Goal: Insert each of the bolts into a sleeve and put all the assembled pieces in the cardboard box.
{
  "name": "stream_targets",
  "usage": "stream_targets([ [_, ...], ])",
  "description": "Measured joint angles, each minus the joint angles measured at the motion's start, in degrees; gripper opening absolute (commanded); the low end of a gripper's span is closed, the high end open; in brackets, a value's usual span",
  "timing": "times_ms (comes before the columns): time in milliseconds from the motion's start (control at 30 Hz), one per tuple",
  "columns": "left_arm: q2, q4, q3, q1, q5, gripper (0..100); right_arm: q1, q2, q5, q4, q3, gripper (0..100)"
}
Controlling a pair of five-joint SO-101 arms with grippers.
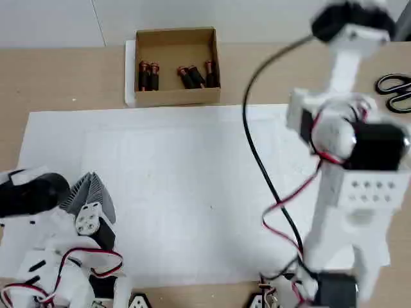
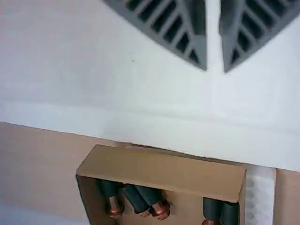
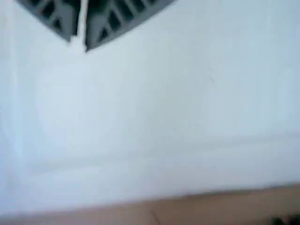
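Observation:
The cardboard box [image 1: 176, 40] stands at the back of the table, past the white mat. Several assembled pieces [image 1: 192, 77], black sleeves with copper bolt heads, lie inside it; they also appear in the left wrist view as the pieces [image 2: 140, 202] in the box [image 2: 161, 172]. My left gripper [image 1: 90, 192] rests low over the mat's near left corner, its grey fingers [image 2: 187, 37] shut with nothing between them, pointing toward the box. My right gripper [image 3: 79, 42] hangs above bare mat, shut and holding nothing. The right arm [image 1: 347, 147] stands raised at the right side.
A white mat [image 1: 192, 192] covers the middle of the table. A pair of scissors [image 1: 395, 90] lies at the far right on the wood. A white foam strip [image 1: 130, 70] sits along the box's left side. Cables [image 1: 276, 192] trail beside the right arm.

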Motion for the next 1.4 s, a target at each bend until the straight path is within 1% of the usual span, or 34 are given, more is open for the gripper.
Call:
stream_targets([
  [167,-5.5,0.0,4.1,0.0,0.0,1,2.9,-15.6,-0.2,-1.5,20.9,0.4],
  [300,-10.6,0.0,8.0,0.0,0.0,1,4.1,-30.9,-0.2,-7.6,39.1,0.4],
  [433,-11.4,0.0,9.8,0.0,0.0,1,4.4,-48.1,-0.1,-14.3,58.4,0.4],
  [567,-11.5,0.0,11.8,0.0,0.0,1,4.3,-66.2,4.1,-18.3,74.5,0.3],
  [700,-11.5,0.0,13.2,0.0,0.0,1,4.3,-81.2,7.6,-18.7,85.5,0.3],
  [800,-11.5,-0.7,15.6,0.0,0.0,1,4.4,-80.9,7.6,-18.9,87.6,0.3],
  [967,-11.5,-3.7,21.5,0.0,-0.3,1,4.4,-81.5,7.0,-23.2,90.5,0.3],
  [1200,-11.5,-10.7,32.7,0.0,-5.7,1,4.5,-81.1,7.0,-28.0,100.2,0.4],
  [1400,-11.4,-15.2,40.7,0.0,-6.3,1,4.4,-81.4,7.0,-34.3,107.5,0.4],
])
